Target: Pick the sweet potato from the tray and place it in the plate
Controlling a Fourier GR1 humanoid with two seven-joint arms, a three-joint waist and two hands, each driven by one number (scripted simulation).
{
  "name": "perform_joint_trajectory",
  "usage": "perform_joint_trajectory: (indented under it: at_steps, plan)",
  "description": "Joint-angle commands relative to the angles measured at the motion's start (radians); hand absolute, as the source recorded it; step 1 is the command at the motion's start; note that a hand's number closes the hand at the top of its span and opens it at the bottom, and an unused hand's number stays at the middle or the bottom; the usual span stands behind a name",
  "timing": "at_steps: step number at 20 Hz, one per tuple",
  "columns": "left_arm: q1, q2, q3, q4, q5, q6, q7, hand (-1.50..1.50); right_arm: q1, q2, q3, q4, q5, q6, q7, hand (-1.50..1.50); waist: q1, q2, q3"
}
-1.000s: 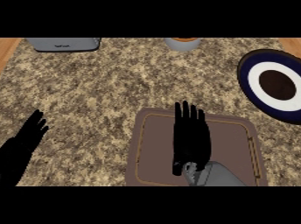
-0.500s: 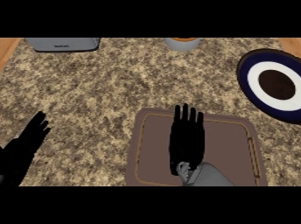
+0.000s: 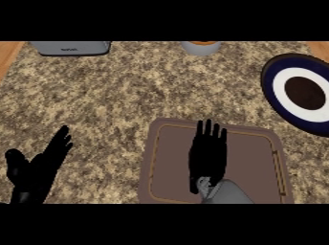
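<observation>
Over the brown tray [image 3: 169, 162], the right robot hand [image 3: 207, 158] lies flat, fingers straight (sweet potato hidden).

Steep head view over counter [image 3: 125, 95]

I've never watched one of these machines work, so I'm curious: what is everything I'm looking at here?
Counter: one, speckled brown and beige, fills the view.
Tray: one, brown, near edge, right of centre.
Plate: one, dark blue rim, white ring, dark brown centre, right edge.
Grey appliance: one, far left edge, cut off.
Cup-like container: one, grey, orange inside, far edge.
Sweet potato: not visible.
Left hand: black, open, resting lower left.
Right hand: black, open, flat over the tray.
</observation>
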Motion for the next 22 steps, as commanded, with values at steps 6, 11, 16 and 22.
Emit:
perform_joint_trajectory:
  at_steps: [6,11,16,22]
  plan:
    - [-0.065,-0.127,-0.067,0.079,-0.035,0.02,-0.003,0.0,-0.025,-0.001,-0.026,0.094,0.016,0.127,0.024,1.5,-0.007,0.014,-0.023]
    - [-0.079,-0.123,-0.034,0.089,-0.034,-0.006,-0.016,0.0,-0.073,0.015,-0.007,0.145,0.05,0.099,0.023,1.5,0.004,0.014,-0.022]
    - [-0.069,-0.141,-0.015,0.163,-0.046,-0.032,-0.08,0.0,-0.093,0.005,-0.008,0.063,0.135,0.088,-0.035,1.5,-0.01,0.013,-0.024]
    - [-0.043,-0.111,-0.007,0.026,-0.03,-0.043,0.006,0.0,-0.226,0.015,-0.257,0.053,0.108,-0.395,-0.018,1.5,0.017,0.029,-0.017]
